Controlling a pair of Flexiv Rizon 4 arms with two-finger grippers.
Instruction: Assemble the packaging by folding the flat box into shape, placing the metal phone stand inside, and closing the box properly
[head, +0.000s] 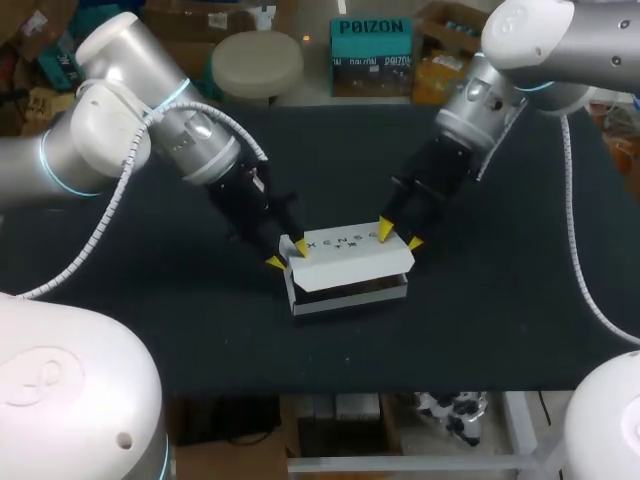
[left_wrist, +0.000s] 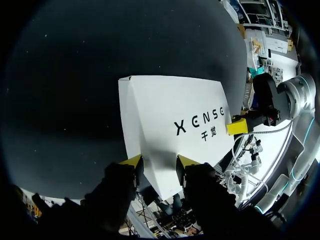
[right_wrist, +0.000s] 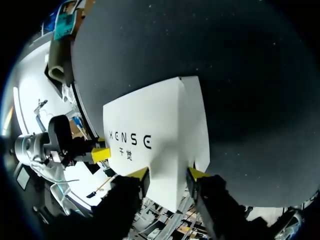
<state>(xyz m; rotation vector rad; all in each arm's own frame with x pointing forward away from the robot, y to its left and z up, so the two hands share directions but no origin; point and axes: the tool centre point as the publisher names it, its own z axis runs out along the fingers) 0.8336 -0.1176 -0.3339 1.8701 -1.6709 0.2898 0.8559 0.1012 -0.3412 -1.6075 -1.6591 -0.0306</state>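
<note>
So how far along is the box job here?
Done: the box is folded, lid lowered. In hand: left gripper and right gripper sit at the lid's ends; a dark gap shows under its front edge. Remaining: closing it fully. The phone stand isn't visible, possibly inside.

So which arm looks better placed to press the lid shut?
Neither, I'd guess. Each gripper is at one end of the white box, and both sit about equally far from its front edge, where the lid looks raised.
</note>
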